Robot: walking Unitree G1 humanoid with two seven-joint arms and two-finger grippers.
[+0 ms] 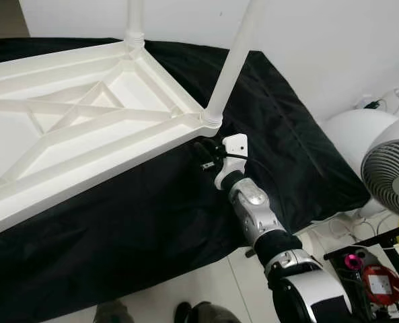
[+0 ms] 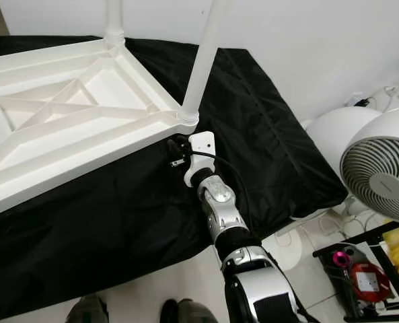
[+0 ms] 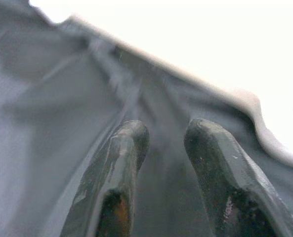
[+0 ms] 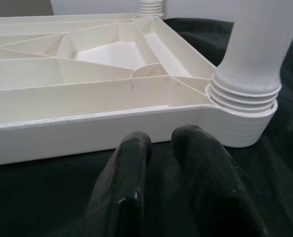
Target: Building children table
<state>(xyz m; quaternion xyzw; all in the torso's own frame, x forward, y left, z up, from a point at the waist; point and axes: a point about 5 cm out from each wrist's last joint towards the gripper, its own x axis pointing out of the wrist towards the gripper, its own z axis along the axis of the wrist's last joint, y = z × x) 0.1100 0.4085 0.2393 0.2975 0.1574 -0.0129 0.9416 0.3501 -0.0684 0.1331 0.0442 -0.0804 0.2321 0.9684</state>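
A white plastic table top (image 1: 91,158) lies upside down on a black cloth (image 1: 152,222), its ribbed underside facing up. One white leg (image 1: 231,64) stands in the near right corner socket (image 4: 242,123). A second leg (image 1: 135,20) stands in the far corner. My right gripper (image 1: 204,153) hovers low over the cloth just outside that near corner, beside the table's rim (image 4: 87,131). It (image 4: 161,140) is open by a narrow gap and holds nothing. My left gripper (image 3: 166,131) is open over grey cloth, with nothing between its fingers.
The cloth-covered surface ends at the right, with pale floor below. A white fan (image 1: 391,168) and a round white object (image 1: 350,134) stand to the right. A cart with a pink item (image 1: 371,269) is at the lower right. Shoes (image 1: 186,313) show at the bottom edge.
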